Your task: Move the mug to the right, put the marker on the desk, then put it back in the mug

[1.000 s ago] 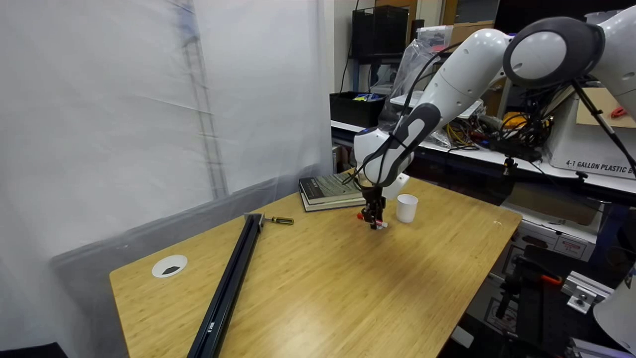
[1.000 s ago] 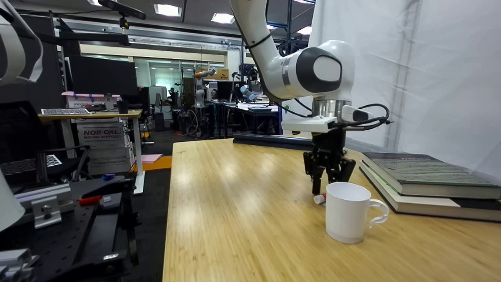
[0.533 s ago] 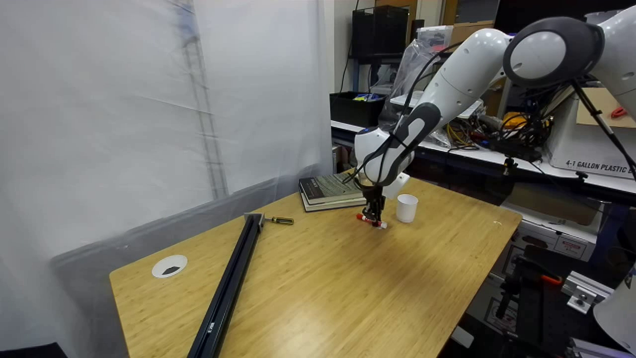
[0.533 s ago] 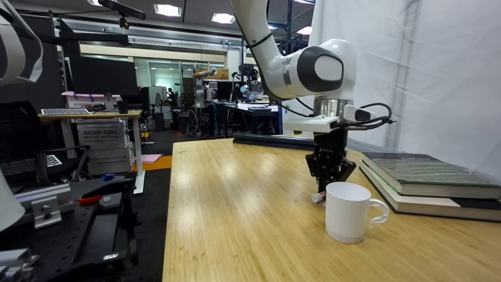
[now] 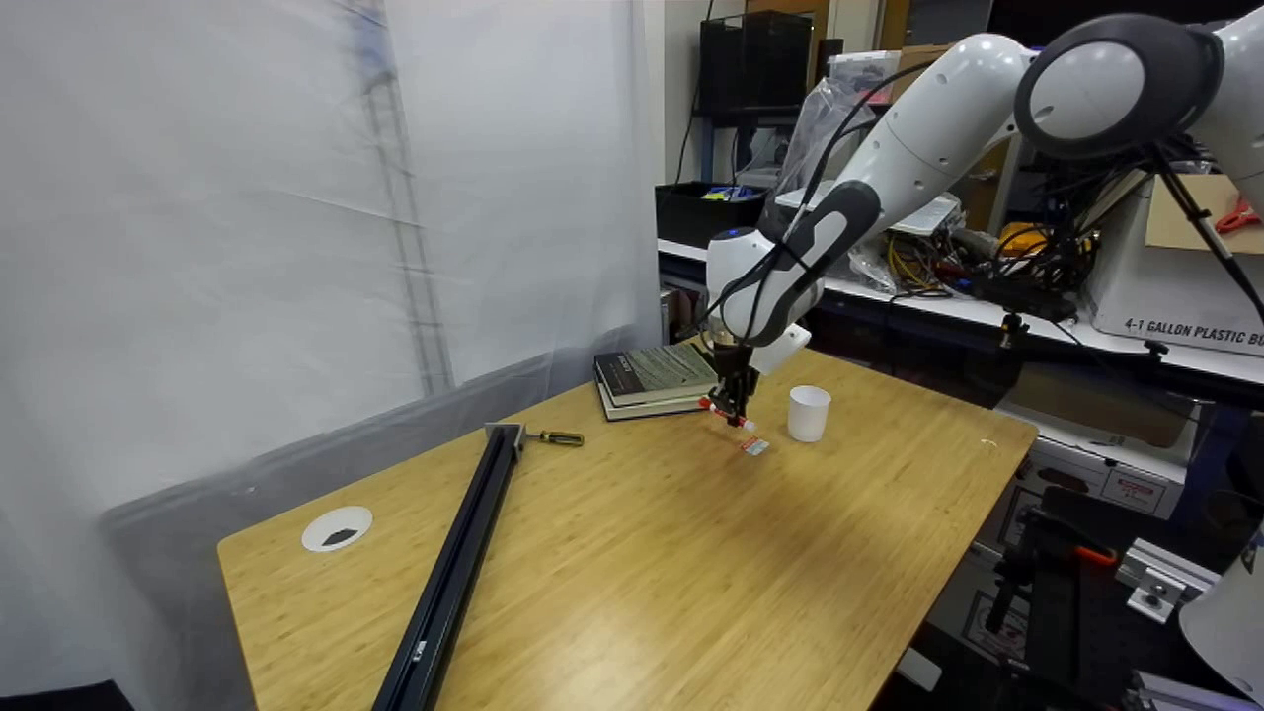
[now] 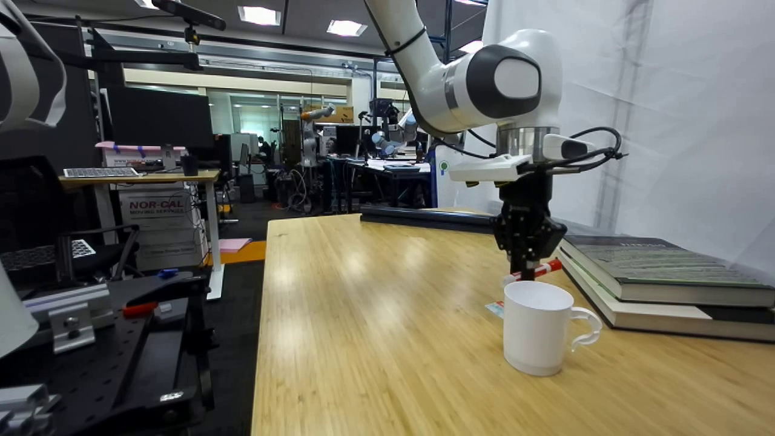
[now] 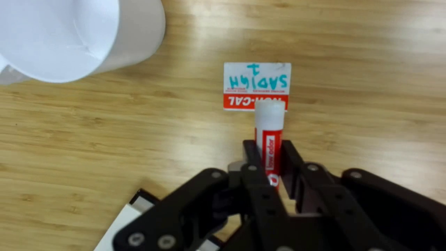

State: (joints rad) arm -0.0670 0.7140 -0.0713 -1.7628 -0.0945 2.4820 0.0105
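The red and white marker (image 7: 270,118) is pinched between the fingers of my gripper (image 7: 268,148), its white end pointing up the wrist view. In an exterior view the marker (image 6: 548,267) hangs above the desk (image 6: 363,339), slightly tilted, red end higher. The gripper (image 6: 522,274) points down behind the white mug (image 6: 536,339), which stands upright with its handle to the side. Seen from above, the mug (image 7: 139,35) is at the upper left, apart from the gripper, and the visible part of its inside holds nothing. The mug (image 5: 809,413) also stands beside the gripper in an exterior view.
A small label (image 7: 258,80) lies flat on the wood below the marker's white end. Two stacked books (image 6: 666,266) lie close to the gripper. A long black bar (image 5: 454,573), a screwdriver (image 5: 560,437) and a white-ringed cable hole (image 5: 316,533) are farther along the desk.
The gripper has closed on the marker and risen with it off the desk. The label that was under the marker now shows. The mug has stayed in place.
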